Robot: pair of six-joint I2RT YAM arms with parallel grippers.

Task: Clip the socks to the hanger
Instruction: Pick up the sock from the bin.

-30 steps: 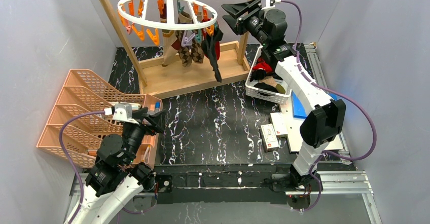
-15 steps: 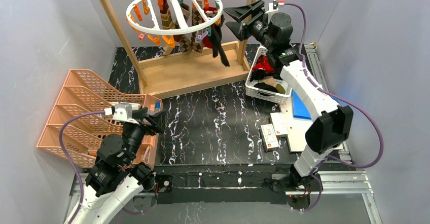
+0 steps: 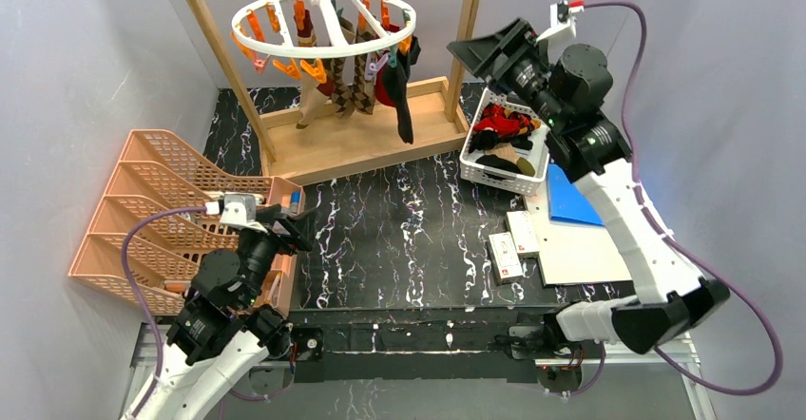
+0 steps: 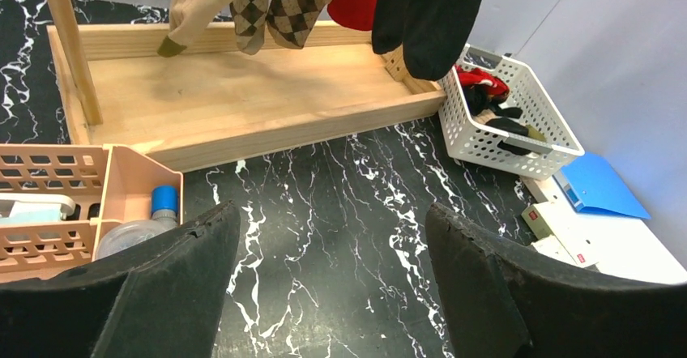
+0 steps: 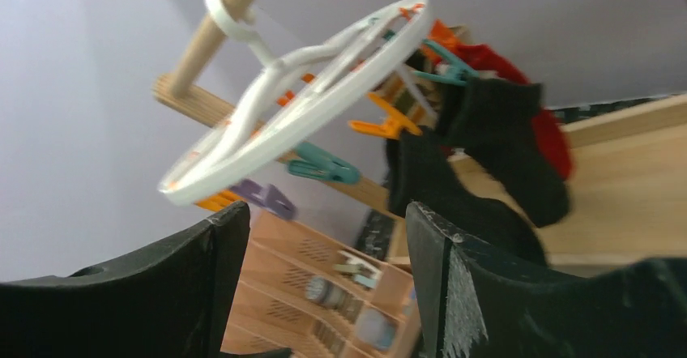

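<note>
Black marbled bench (image 3: pixel 399 220) with a wooden frame (image 3: pixel 352 144) at the far side. On it hangs a white round plastic hanger (image 3: pixel 314 56) with argyle, red and black fabric socks (image 3: pixel 404 106) clipped underneath. More lie in the white lattice basket (image 3: pixel 499 178), far right. Right hand (image 3: pixel 485 40), raised over the basket, is spread wide and empty. Left hand (image 3: pixel 287 227), near left, is likewise.

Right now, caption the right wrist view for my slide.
Open right claw faces the hanger, black and red socks clipped beneath.
</note>
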